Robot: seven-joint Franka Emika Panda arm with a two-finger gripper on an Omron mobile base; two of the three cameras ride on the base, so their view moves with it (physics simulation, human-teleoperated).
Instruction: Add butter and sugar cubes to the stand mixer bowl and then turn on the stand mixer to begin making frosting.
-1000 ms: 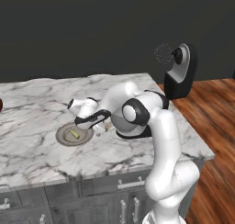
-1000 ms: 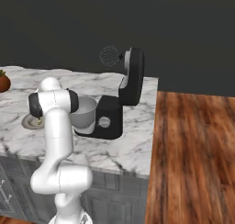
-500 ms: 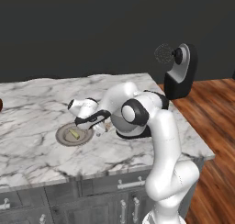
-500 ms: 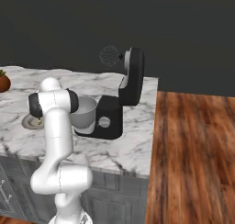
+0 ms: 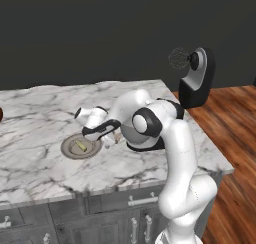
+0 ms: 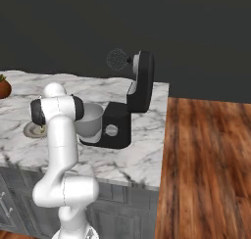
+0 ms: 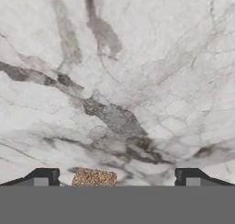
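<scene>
One tan sugar cube [image 7: 94, 177] lies on the marble counter, low between my fingertips and nearer the left one [image 7: 43, 176]. My gripper [image 7: 117, 177] is open and holds nothing. From the left base view the gripper [image 5: 109, 141] hangs low over the counter between the grey plate [image 5: 67, 149] and the stand mixer bowl [image 5: 131, 136]. The pale-yellow butter [image 5: 80, 146] lies on the plate. The black stand mixer [image 6: 139, 83] has its head tilted up, with the wire whisk [image 6: 116, 59] in the air above the bowl [image 6: 90, 121] and the silver knob [image 6: 112, 131] on its base.
The counter's front edge [image 5: 115, 185] runs just below the plate, with cabinet drawers under it. A brown fruit [image 6: 4, 87] stands at the far left of the counter. Wooden floor [image 6: 206, 159] lies to the right of the counter.
</scene>
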